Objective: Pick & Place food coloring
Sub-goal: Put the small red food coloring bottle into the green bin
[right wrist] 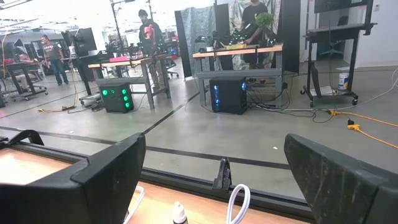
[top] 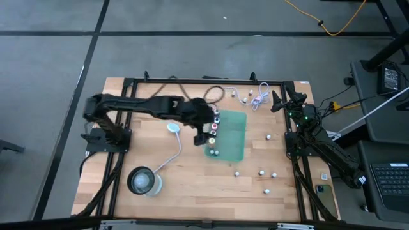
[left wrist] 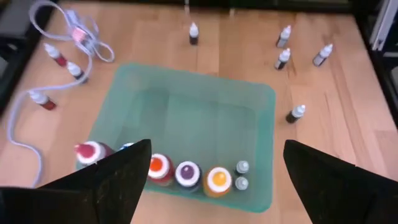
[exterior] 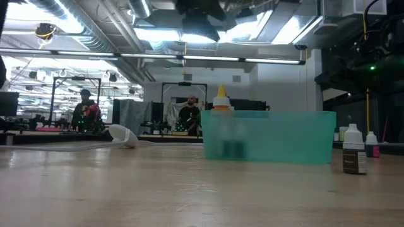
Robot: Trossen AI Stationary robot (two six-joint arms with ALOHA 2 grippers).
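Note:
A translucent green tray sits mid-table. Several food coloring bottles stand upright in a row along its left wall, their caps red, orange, purple and white. More bottles stand loose on the wood to the right and toward the near right; others are by the far edge. My left gripper hangs open above the row in the tray, tilted downward, with nothing between its fingers. My right gripper waits open at the far right, pointing level off the table.
A pale-blue puck lies left of the tray, its white cable running to a round glass container at the near left. A coiled white cable lies at the far edge among bottles. People stand in the room beyond.

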